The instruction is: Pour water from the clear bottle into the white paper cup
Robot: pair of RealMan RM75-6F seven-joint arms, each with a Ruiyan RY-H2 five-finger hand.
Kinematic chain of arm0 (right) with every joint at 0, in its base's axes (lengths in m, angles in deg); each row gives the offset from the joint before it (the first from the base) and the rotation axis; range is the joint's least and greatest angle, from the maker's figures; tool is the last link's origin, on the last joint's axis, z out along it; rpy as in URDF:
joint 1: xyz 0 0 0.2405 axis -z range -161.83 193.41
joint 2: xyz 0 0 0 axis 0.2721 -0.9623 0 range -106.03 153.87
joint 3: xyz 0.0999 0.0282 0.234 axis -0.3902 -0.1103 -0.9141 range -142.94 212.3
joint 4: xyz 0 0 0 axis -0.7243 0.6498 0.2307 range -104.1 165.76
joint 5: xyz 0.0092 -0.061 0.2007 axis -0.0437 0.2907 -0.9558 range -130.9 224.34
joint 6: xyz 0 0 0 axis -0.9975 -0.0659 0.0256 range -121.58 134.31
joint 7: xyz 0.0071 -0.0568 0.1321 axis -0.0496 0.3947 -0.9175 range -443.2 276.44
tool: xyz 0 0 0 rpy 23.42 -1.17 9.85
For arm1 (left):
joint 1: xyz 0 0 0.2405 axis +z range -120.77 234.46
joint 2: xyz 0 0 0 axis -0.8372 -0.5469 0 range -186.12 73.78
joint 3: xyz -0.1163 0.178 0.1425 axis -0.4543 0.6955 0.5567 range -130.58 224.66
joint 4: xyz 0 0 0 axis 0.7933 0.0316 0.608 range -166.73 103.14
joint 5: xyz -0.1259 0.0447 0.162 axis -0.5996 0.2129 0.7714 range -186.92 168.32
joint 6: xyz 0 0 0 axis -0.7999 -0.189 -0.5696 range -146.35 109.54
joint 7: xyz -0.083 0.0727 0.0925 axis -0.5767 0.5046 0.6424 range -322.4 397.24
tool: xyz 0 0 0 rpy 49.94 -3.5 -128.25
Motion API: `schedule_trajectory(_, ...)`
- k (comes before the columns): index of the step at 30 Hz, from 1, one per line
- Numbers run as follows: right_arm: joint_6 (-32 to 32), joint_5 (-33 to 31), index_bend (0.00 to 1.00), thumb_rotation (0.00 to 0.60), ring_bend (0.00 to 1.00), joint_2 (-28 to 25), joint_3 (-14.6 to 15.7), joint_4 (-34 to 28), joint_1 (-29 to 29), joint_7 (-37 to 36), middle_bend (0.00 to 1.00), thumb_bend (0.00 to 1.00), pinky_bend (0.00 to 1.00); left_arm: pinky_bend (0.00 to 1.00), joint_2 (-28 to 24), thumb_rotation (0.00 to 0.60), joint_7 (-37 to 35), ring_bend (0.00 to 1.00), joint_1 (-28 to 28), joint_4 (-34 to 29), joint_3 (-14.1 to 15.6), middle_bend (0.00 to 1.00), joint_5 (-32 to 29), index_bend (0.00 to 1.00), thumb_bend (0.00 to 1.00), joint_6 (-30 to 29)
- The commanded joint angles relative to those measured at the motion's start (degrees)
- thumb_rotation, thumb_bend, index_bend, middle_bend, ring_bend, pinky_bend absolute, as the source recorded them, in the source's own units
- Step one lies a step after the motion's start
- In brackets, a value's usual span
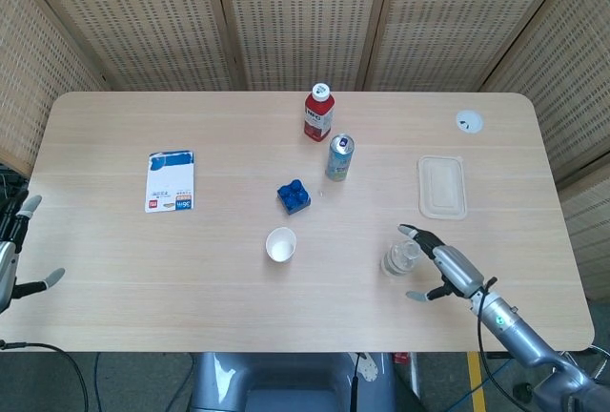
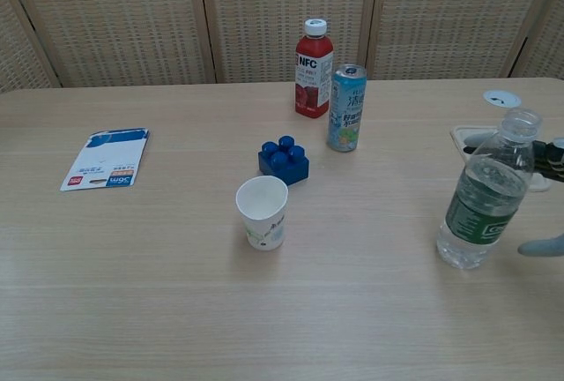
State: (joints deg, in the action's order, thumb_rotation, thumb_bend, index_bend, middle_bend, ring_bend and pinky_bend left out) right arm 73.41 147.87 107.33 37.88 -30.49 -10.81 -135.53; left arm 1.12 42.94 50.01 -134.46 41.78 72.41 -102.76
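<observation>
Fingers point(image 1: 416, 236) of the right hand point(image 1: 448, 269) are spread and curling round the clear bottle point(image 2: 483, 194), pale grey tips at its far side and the thumb low on the near side. Whether they already press the plastic I cannot tell; the bottle leans a little in the chest view, so contact looks likely, but no firm grip shows. Over at the near-left edge of the worktop point(image 1: 124, 269) the left hand point(image 1: 11, 257) hangs off the side, its fingers apart and holding nothing.

By my judgement the step in hand is the grasp of the bottle, with nothing poured yet. The bottle carries no cap that I can make out, and water fills most of it.

A little farther in, the white paper cup point(image 2: 263, 211) stands upright and empty-looking, well apart from the bottle toward the robot's left. Next the fingers must close squarely on the bottle's body, lift it level so nothing spills, carry it across above the cup and tip it slowly.

Beyond the cup sit a blue brick point(image 2: 283, 160), a drink can point(image 2: 346, 108) and a red juice bottle point(image 2: 313, 68).
</observation>
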Motion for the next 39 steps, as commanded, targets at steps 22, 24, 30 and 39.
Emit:
schedule_trajectory(22,-5.9,-3.2,0.00,0.600,0.00,3.8,2.2,6.1,-5.8,-15.5,0.00,0.00,0.00,0.00,0.7,0.600,1.1,0.00,-0.8,0.3,-0.5,0.00,-1.5,0.00,0.07,0.9)
schedule_trajectory(24,-5.9,-2.9,0.00,0.600,0.00,4.2,2.4,6.3,-6.4,-16.7,0.00,0.00,0.00,0.00,0.7,0.600,1.2,0.00,-0.9,0.4,-0.6,0.00,-1.7,0.00,0.07,1.2)
schedule_trajectory(30,-7.5,-4.8,0.00,0.600,0.00,6.3,1.5,6.9,-7.5,-16.0,0.00,0.00,0.00,0.00,0.8,0.600,1.1,0.00,-1.2,0.6,-0.8,0.00,-2.5,0.00,0.07,1.8)
schedule_trajectory(39,-7.9,-7.8,0.31,0.600,0.10,8.1,-0.1,7.4,-7.6,-16.5,0.31,0.13,0.14,0.00,0.7,0.600,1.0,0.00,-1.6,0.7,-1.0,0.00,-3.4,0.00,0.07,2.6)
